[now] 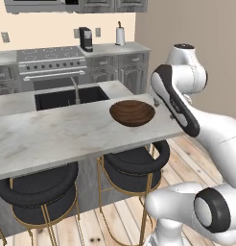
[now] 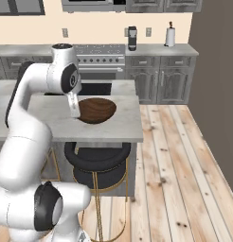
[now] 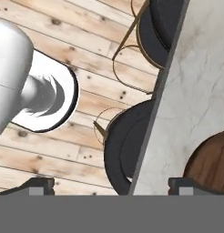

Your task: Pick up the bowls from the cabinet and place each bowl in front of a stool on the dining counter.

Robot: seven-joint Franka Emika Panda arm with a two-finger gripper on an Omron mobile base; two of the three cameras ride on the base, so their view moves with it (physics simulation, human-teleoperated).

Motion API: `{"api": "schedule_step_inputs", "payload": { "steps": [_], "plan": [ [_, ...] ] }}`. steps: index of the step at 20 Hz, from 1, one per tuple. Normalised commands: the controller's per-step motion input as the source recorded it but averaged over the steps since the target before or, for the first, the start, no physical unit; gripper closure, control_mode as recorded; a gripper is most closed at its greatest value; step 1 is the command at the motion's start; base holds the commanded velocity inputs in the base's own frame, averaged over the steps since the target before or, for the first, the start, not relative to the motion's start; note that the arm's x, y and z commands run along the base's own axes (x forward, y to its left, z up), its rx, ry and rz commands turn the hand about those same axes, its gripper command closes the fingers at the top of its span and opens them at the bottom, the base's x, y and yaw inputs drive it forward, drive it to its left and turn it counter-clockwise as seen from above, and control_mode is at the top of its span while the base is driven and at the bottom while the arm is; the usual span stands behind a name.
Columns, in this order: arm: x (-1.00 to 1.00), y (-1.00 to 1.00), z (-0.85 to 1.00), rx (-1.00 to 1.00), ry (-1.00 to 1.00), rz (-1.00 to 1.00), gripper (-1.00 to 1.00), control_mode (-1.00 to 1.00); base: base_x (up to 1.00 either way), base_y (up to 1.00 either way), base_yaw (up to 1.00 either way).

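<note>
The tool (image 3: 112, 185) stands wide, holding nothing, its two dark tips spread over the edge of the bench (image 3: 196, 91); one tip hangs over the plank floor (image 3: 50, 150), the other beside the wooden bowl (image 3: 211, 159). That bowl (image 1: 132, 113) sits upright and empty on the marble bench (image 1: 57, 134), near its end, above a black stool with gold legs (image 1: 132, 168). A second stool (image 1: 38, 192) stands alongside. A dark sink (image 1: 67, 97) is sunk in the bench, and a steel stove (image 1: 52, 60) lines the back wall.
</note>
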Motion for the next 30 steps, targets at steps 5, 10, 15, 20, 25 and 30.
{"api": "schedule_step_inputs", "payload": {
  "steps": [5,10,15,20,25,30],
  "plan": [
    [-1.00,0.26,0.00,-0.08,-0.03,-0.03,-1.00,-1.00,0.00,0.00,0.00],
    [-0.56,-0.02,0.04,0.03,0.03,-0.11,-1.00,-1.00,0.00,0.00,0.00],
    [0.06,0.07,0.10,0.01,0.13,-0.52,-1.00,-1.00,0.00,0.00,0.00],
    [0.01,0.18,0.06,0.03,0.03,-0.59,-1.00,-1.00,0.00,0.00,0.00],
    [0.03,0.19,0.00,0.17,-0.09,-0.76,-1.00,-1.00,0.00,0.00,0.00],
    [0.00,0.19,0.00,0.13,-0.19,-0.87,-1.00,-1.00,0.00,0.00,0.00]
  ]
}}
